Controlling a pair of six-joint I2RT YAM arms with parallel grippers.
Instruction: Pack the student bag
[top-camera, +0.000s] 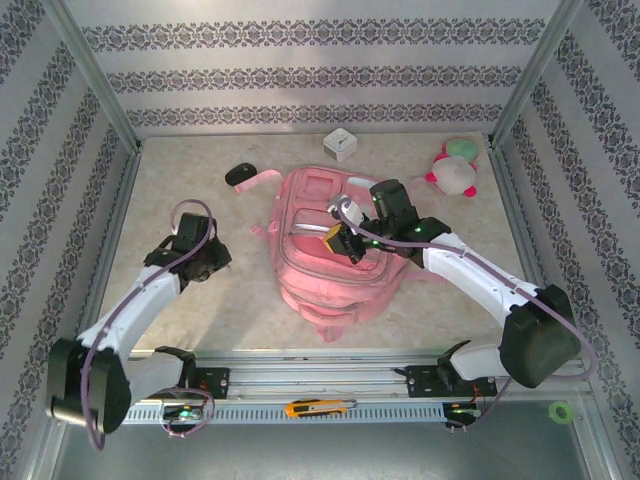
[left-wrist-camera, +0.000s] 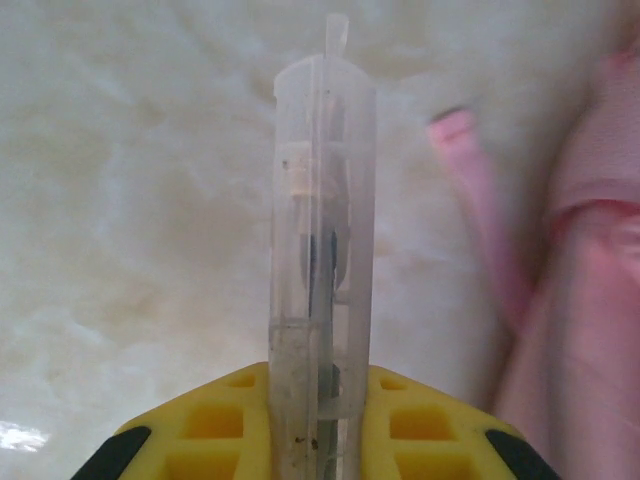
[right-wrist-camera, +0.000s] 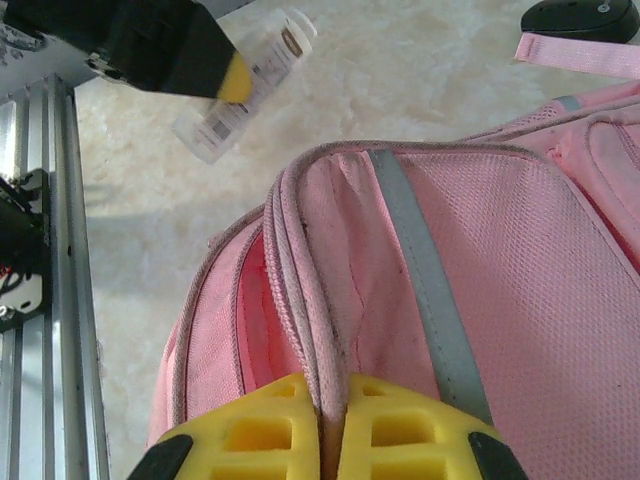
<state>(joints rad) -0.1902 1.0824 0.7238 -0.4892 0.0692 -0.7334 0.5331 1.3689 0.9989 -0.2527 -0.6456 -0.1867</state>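
Note:
The student bag (top-camera: 335, 250), a big pink backpack, lies flat in the middle of the table. My right gripper (top-camera: 345, 240) reaches over it from the right. Its yellow fingers (right-wrist-camera: 270, 430) are shut on the piped zip edge of the bag's opening (right-wrist-camera: 320, 300), and a slit of pink lining shows beside it. My left gripper (top-camera: 203, 258) hovers over bare table left of the bag. It is shut on a clear plastic case (left-wrist-camera: 322, 200) with something dark inside, which juts straight out past the fingertips. That labelled case (right-wrist-camera: 245, 85) also shows upper left in the right wrist view.
A black mouse (top-camera: 240, 174) and a loose pink strap (top-camera: 262, 181) lie behind the bag on the left. A white cube (top-camera: 340, 144) and a plush toy (top-camera: 457, 168) sit at the back. An orange knife (top-camera: 318, 407) rests on the front rail, with a green ring (top-camera: 561, 411) near its right end.

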